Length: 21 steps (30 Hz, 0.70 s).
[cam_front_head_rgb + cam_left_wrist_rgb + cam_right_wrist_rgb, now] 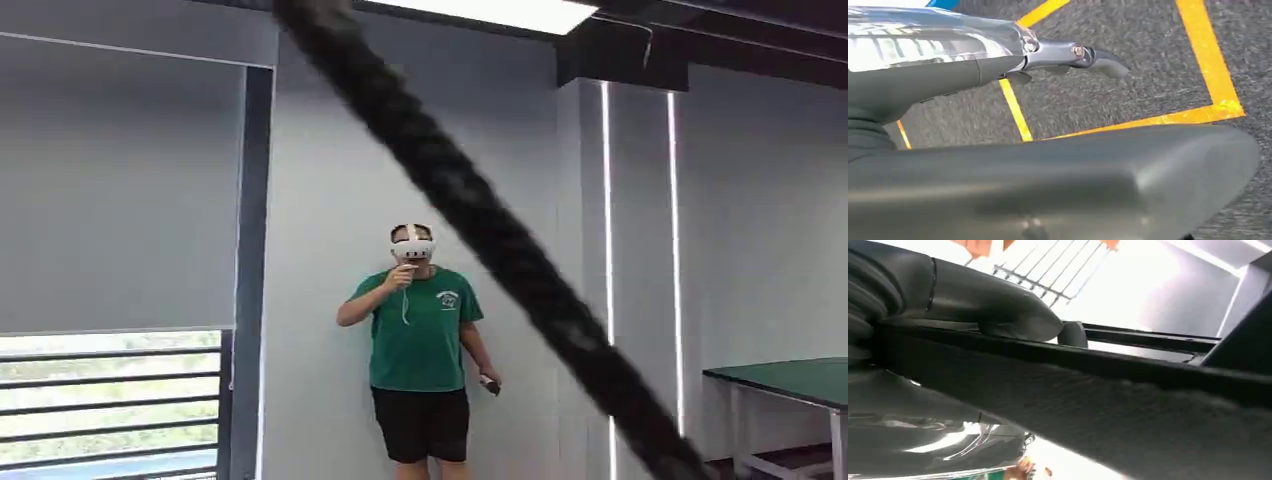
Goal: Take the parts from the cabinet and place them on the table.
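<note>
A long black part with a rough surface crosses the head view on a slant, blurred and close to the camera, running from the top middle down to the lower right. In the right wrist view my right hand grips this black part, with the thick thumb lying over its edge. My left hand hangs over the dark floor with its fingers stretched out and nothing in it. The cabinet is out of sight.
A person in a green shirt and white headset stands straight ahead by the grey wall, holding a controller. A green table stands at the right edge. A window with a blind is at the left. Yellow tape lines mark the floor.
</note>
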Each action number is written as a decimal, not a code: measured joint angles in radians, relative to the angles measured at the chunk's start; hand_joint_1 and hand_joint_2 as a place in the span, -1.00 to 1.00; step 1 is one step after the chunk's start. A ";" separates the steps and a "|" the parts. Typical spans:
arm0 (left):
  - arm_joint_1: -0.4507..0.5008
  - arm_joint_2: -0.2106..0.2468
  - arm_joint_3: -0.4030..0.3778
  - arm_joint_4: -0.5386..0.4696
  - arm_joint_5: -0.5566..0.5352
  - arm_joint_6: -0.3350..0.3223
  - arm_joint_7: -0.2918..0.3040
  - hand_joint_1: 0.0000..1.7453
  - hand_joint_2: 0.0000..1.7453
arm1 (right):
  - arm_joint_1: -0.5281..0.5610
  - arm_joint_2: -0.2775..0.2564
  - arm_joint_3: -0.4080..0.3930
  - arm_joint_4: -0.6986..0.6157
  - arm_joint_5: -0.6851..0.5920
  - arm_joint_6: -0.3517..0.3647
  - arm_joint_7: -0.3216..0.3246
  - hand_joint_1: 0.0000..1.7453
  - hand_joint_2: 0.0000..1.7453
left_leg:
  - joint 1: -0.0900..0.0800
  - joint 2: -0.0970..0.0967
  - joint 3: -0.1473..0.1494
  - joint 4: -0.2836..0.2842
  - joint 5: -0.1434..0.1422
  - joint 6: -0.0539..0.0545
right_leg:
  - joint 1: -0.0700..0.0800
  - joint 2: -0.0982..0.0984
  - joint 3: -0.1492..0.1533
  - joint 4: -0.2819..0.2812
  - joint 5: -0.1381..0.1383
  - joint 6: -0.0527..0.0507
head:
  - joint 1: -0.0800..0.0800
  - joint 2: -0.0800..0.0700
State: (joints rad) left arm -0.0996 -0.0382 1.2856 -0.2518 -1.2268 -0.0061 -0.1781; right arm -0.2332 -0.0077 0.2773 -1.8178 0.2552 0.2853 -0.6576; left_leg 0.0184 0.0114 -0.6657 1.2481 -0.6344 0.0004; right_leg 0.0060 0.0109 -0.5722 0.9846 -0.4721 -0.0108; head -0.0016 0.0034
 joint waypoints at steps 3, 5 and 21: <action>0.006 0.000 0.000 0.000 0.000 0.000 0.000 -1.00 1.00 | -0.002 0.013 0.015 0.026 0.010 0.002 0.007 1.00 1.00 | 0.000 -0.005 -0.046 0.054 0.025 -0.001 | 0.001 0.031 0.004 0.003 -0.003 -0.001 | 0.000 0.000; 0.003 0.000 -0.001 0.000 0.000 0.000 0.000 -1.00 1.00 | -0.008 0.021 0.023 0.036 0.014 0.002 0.009 1.00 1.00 | 0.003 -0.012 0.024 -0.117 0.132 0.001 | 0.000 0.051 0.011 0.007 -0.011 0.003 | 0.000 0.000; 0.004 -0.002 -0.002 0.000 0.009 0.001 -0.003 -1.00 1.00 | -0.006 0.029 0.048 0.049 0.002 -0.004 0.008 1.00 1.00 | 0.006 0.035 0.098 -0.216 0.125 0.028 | -0.005 -0.038 -0.040 0.070 0.007 0.039 | 0.000 0.000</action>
State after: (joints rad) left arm -0.0961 -0.0401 1.2837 -0.2514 -1.2177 -0.0050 -0.1812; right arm -0.2393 0.0210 0.3250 -1.7689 0.2567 0.2815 -0.6497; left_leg 0.0240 0.0465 -0.5681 1.0323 -0.5097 0.0280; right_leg 0.0006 -0.0275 -0.6126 1.0551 -0.4646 0.0278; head -0.0019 0.0034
